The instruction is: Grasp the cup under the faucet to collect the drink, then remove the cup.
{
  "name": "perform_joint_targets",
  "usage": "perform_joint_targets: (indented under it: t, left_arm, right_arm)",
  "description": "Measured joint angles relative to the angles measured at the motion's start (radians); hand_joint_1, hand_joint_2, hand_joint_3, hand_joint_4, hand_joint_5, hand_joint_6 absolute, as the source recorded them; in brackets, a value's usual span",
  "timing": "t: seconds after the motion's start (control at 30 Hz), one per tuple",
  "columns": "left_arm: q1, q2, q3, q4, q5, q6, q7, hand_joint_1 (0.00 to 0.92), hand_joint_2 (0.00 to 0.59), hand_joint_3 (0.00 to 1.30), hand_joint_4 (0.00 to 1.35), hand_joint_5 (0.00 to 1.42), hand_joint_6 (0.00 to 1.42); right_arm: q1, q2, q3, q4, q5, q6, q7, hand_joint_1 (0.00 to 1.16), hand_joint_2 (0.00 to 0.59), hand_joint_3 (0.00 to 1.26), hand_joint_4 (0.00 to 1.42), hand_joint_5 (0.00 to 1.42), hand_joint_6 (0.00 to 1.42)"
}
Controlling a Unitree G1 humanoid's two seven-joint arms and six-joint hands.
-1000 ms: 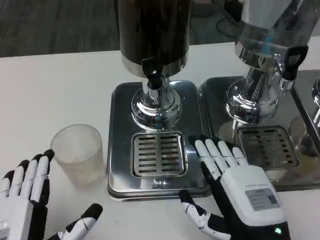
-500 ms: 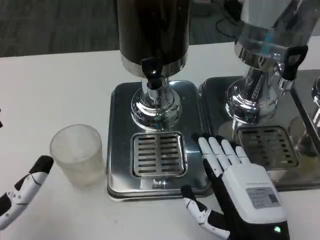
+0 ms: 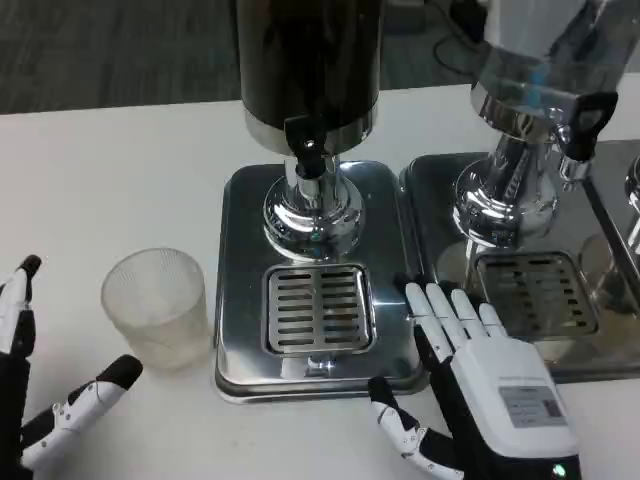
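A: Where is the cup (image 3: 156, 308) standing, relative to the tap (image 3: 307, 150)?

B: It is standing upright on the white table (image 3: 110, 180), just left of the steel drip tray (image 3: 318, 285), so it is not yet sitting under the tap. The slotted grate (image 3: 318, 308) below the tap is lying to the cup's right.

A: Which hand is lying nearer?

B: The left hand (image 3: 35, 400) is. It is hanging at the lower left, fingers (image 3: 17, 305) spread and holding nothing, with the thumb (image 3: 95, 400) reaching out just below the cup's base. The cup is sitting to the right of and beyond that hand, close but apart from it.

A: And the right hand (image 3: 480, 385)?

B: It is resting flat at the tray's front right corner, fingers extended and grasping nothing, with the tray lying between it and the cup.

A: What is the next move depending on?

B: Probably on the left hand closing around the upright cup from its left side, then carrying it rightward onto the grate.
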Motion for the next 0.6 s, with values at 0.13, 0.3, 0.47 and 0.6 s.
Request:
perform_joint_targets:
  t: [0.13, 0.3, 0.47, 0.6]
  left_arm:
    - [-0.044, 0.001, -0.005, 0.092, -0.021, -0.03, 0.003, 0.0, 0.0, 0.0, 0.0, 0.0, 0.0]
    - [-0.099, 0.001, -0.033, 0.191, -0.062, -0.099, 0.001, 0.02, 0.0, 0.0, 0.0, 0.0, 0.0]
    - [-0.142, 0.01, -0.057, 0.259, -0.041, -0.109, 0.021, 0.079, 0.001, 0.0, 0.0, 0.0, 0.0]
    - [-0.154, 0.015, -0.082, 0.273, -0.014, -0.113, 0.026, 0.174, 0.027, 0.0, 0.0, 0.0, 0.0]
  right_arm:
    - [0.005, 0.002, -0.003, 0.0, 0.007, 0.0, -0.008, 0.31, 0.411, 0.0, 0.0, 0.0, 0.0]
    - [0.008, 0.004, 0.002, 0.0, 0.007, 0.0, -0.009, 0.31, 0.409, 0.0, 0.0, 0.0, 0.0]
    - [0.015, 0.001, 0.008, 0.0, 0.008, -0.003, -0.012, 0.26, 0.383, 0.0, 0.0, 0.0, 0.0]
    - [0.022, 0.003, 0.013, -0.002, 0.005, -0.003, -0.012, 0.25, 0.382, 0.0, 0.0, 0.0, 0.0]
